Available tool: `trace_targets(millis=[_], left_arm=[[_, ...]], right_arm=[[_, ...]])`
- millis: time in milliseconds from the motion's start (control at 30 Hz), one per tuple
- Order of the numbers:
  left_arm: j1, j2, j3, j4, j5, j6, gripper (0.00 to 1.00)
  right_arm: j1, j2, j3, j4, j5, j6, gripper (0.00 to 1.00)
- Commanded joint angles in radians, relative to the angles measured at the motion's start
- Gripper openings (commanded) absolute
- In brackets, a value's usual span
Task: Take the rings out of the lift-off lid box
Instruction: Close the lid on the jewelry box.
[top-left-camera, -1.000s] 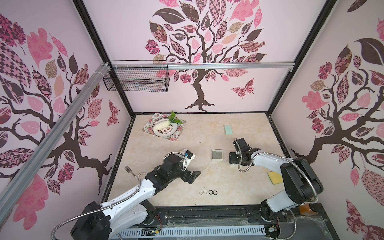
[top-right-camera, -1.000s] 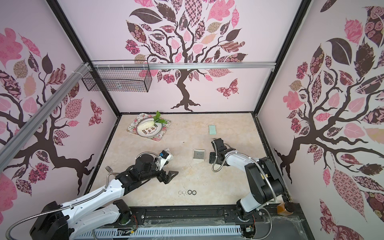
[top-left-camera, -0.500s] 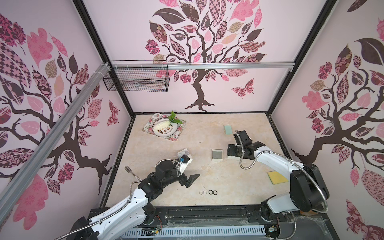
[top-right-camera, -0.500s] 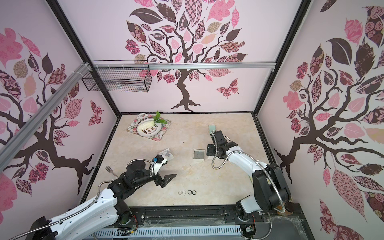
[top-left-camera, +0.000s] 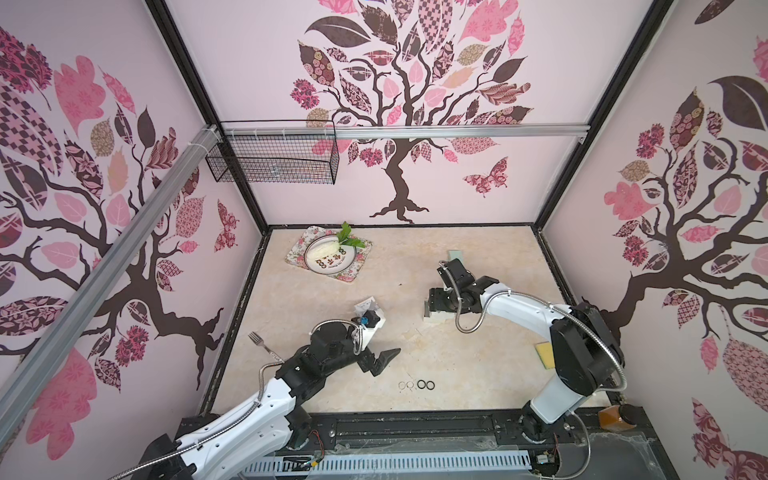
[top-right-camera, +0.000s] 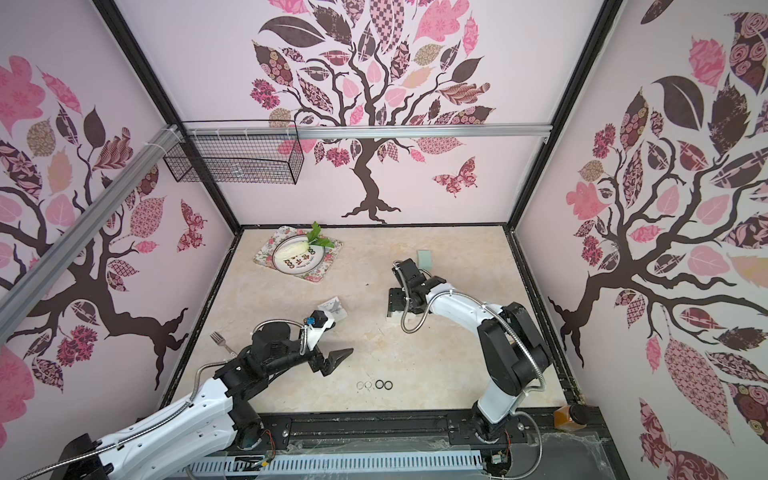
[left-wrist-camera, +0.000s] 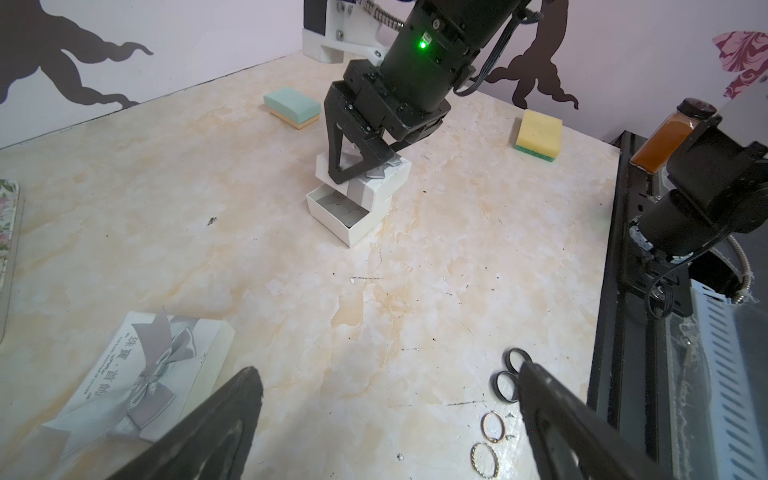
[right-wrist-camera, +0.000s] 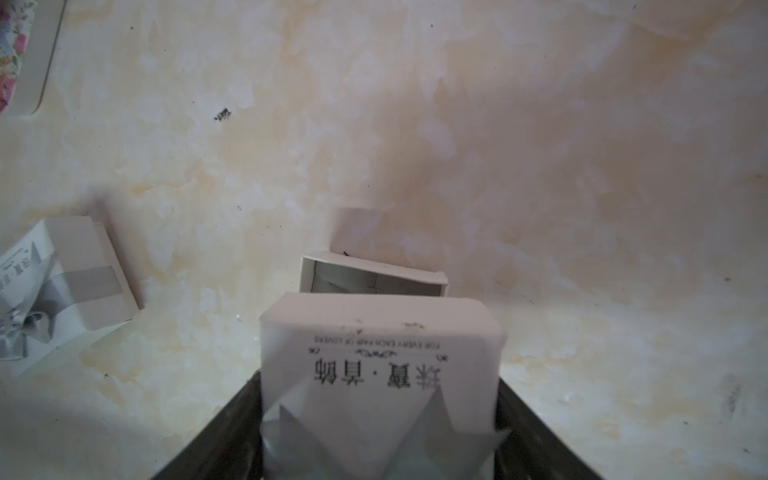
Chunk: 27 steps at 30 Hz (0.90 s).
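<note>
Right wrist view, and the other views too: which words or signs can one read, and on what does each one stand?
"珠寶·首飾": on the lid, seen upside down in the right wrist view.
"FOR EVERY EACH PAIR OF LOVERS": small line beside those characters, on the same lid.
"珠寶·首飾": on the ribboned box, in the left wrist view; its small line is too small to read.
Plate: dark characters, too blurred to read.

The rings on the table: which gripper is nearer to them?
Left. The left gripper hangs open close beside the rings; the right gripper is farther away, toward the back wall, shut on the box lid.
</note>
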Motion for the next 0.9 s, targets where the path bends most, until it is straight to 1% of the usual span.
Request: trace_targets(millis=[0,533,867], left_arm=[[-0.005,-0.01,-0.021,0.013,-0.005,0.015,0.98],[-0.005,-0.01,-0.019,0.014,0.002,0.014,0.98],[-0.006,-0.012,-0.022,0.015,0.008,0.014,0.98]], right_arm=[[0.012,0.031,0.034,-0.002,0.012,0.034,0.76],[0.032,0.096,0.065,0.022,0.059,0.095,0.78],[0.046,0.109,0.074,0.016,0.085,0.087,0.78]])
